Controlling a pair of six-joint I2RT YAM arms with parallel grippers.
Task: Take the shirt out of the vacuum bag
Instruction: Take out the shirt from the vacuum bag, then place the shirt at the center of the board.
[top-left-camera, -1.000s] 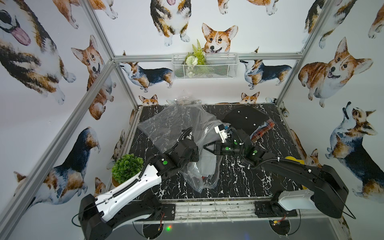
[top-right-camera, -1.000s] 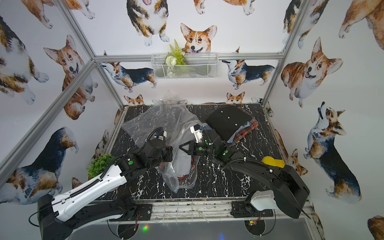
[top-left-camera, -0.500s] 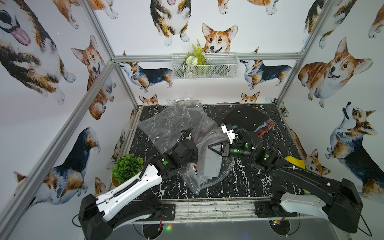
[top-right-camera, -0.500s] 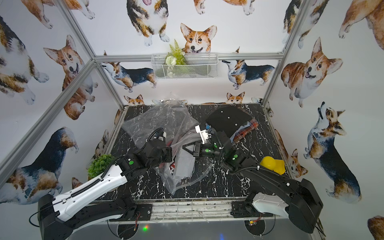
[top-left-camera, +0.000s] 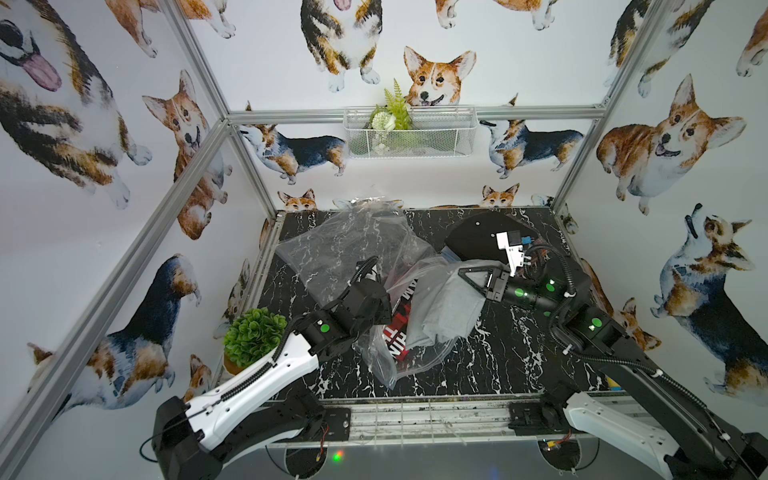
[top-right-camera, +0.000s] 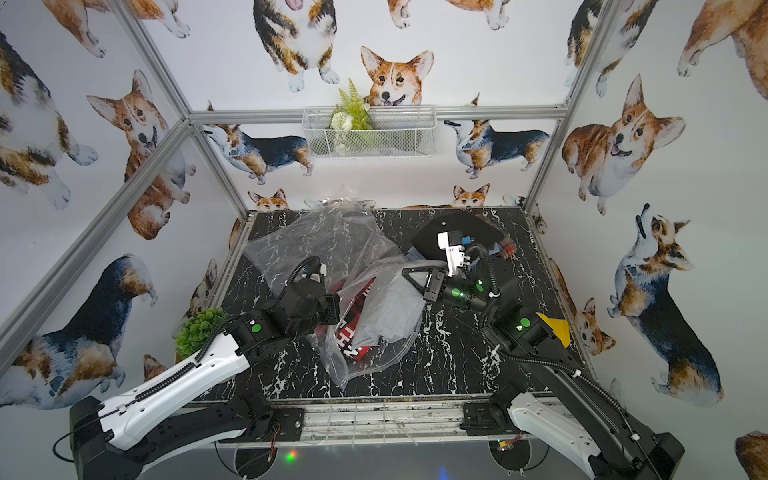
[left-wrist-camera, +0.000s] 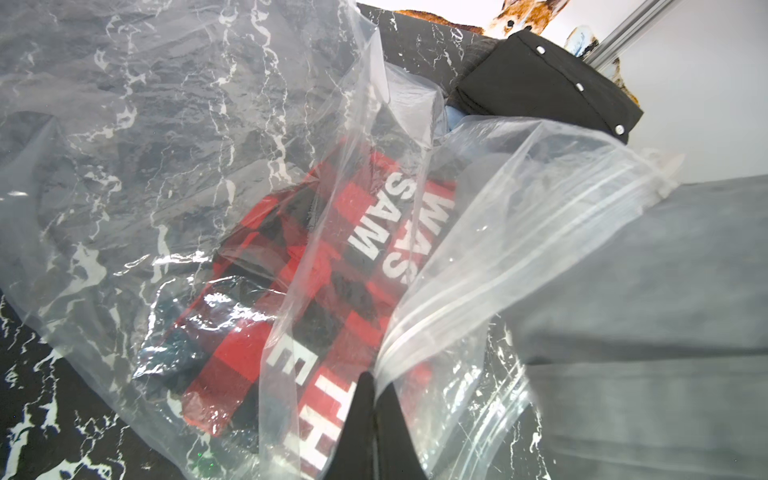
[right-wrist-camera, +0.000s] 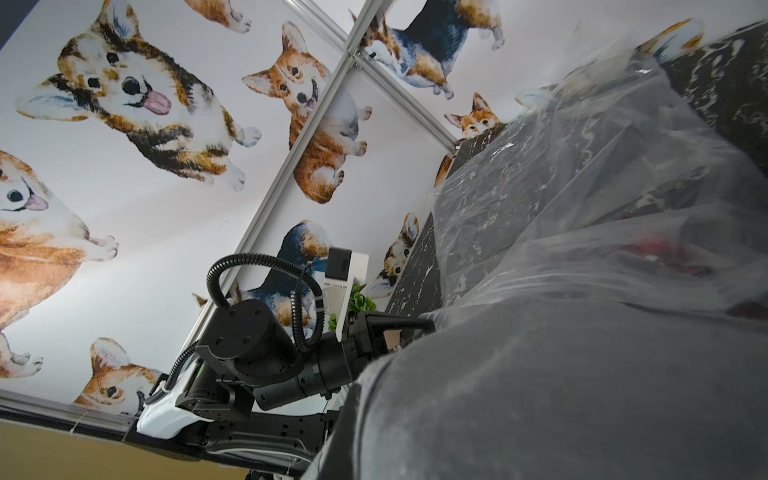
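The grey shirt (top-left-camera: 444, 307) runs lengthwise from the mouth of the vacuum bag (top-left-camera: 386, 368) up to the right pincer (top-left-camera: 460, 271). That pincer is the nearer one and is closed on the shirt's top corner, just beyond the bag. The shirt's lower end sits inside the bag, beside a red plaid garment (left-wrist-camera: 332, 291). The left pincer (left-wrist-camera: 376, 386) is pinched together on the bag's zip edge. Since a second ago, the right pincer has drawn away from the bag, baring more grey cloth.
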